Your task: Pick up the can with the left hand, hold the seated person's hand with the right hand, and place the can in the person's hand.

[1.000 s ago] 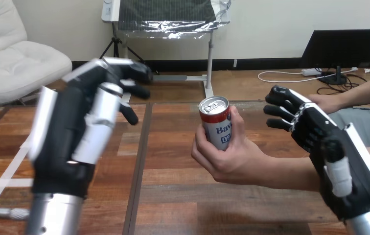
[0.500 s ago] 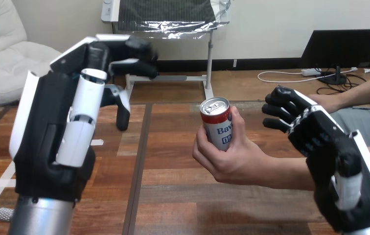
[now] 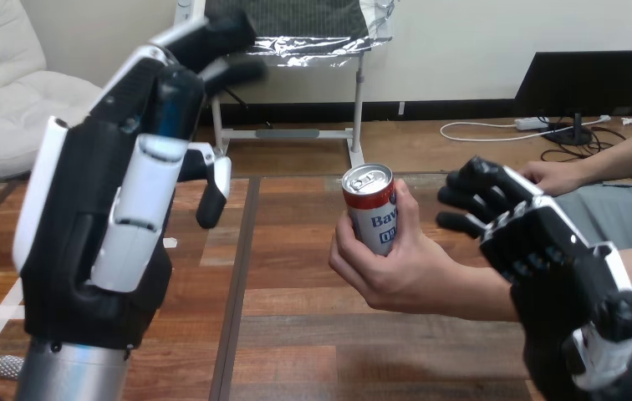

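head view: can (image 3: 369,209) sits upright in the person's hand (image 3: 396,271), center of the scene, held up off the wooden surface (image 3: 296,342). the person's fingers wrap the can's left side and the thumb lies on its right side. silver top with pull tab faces up, the body is red and white. the person's forearm runs right from that hand, toward the near right.

left hand (image 3: 99,225) is raised at the left, near the camera, thumb side facing the view, well apart from the can. its fingers (image 3: 212,42) point up and far, loosely bent at the tips and a bit blurred. the thumb (image 3: 212,196) points up along the near side. it is spread and holds nothing.

right hand (image 3: 547,251) is at the near right, just right of the can-holding hand, over the person's forearm; cannot tell if it touches. its fingers (image 3: 467,199) reach left toward the can, loosely spread, not wrapped on anything, apart from the can.

the person's other hand (image 3: 555,175) rests at the far right, behind the right hand.
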Tool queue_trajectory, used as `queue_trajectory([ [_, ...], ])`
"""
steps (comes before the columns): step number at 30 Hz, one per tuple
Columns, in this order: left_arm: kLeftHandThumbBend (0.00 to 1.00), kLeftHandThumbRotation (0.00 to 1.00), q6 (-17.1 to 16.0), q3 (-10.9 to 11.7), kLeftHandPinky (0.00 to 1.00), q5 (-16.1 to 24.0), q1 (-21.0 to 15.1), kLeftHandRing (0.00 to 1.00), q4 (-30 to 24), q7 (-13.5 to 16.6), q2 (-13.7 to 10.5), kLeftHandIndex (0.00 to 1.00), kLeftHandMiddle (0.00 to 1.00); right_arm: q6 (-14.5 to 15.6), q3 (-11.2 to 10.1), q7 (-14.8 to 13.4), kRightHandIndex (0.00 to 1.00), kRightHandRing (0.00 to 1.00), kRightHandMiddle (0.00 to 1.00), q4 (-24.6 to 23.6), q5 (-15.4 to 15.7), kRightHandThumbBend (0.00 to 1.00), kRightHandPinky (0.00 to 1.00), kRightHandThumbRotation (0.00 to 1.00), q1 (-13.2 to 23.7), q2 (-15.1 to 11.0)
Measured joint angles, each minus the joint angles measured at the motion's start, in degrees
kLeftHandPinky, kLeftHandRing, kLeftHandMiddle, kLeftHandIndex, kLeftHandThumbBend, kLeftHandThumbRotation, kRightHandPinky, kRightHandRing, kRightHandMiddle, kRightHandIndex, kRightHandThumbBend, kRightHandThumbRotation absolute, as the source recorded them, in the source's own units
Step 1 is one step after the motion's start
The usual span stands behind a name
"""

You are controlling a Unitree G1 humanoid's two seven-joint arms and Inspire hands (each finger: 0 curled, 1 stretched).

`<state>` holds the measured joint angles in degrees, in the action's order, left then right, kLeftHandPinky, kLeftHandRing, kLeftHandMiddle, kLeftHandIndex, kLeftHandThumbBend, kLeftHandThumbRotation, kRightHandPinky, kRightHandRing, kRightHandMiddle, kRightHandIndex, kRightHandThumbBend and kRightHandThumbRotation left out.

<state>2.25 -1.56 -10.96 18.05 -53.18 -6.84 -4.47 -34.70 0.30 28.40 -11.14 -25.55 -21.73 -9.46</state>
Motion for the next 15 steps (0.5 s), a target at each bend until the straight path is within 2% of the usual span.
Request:
queue_trajectory([
  [5,0.73,0.76,-4.41,-0.57,0.00,-1.28,-0.19,0.67,2.13,0.31,1.34,0.56,0.65,0.04,0.81,1.60,0.82,0.82,0.83,-0.05,-1.76,0.95,0.78,0.94,-1.03,0.42],
  [9,0.75,0.76,-6.98,-0.84,0.00,-2.22,-0.31,0.63,3.58,0.41,1.49,0.55,0.63,0.09,1.09,2.51,0.82,0.82,0.83,-0.05,-2.30,0.95,0.77,0.94,-1.68,0.41],
  [15,0.73,0.73,-9.06,-1.60,0.00,-2.31,-0.37,0.61,5.49,0.64,1.50,0.55,0.63,0.29,1.34,3.06,0.82,0.82,0.83,-0.05,-2.38,0.95,0.76,0.94,-2.43,0.42],
])
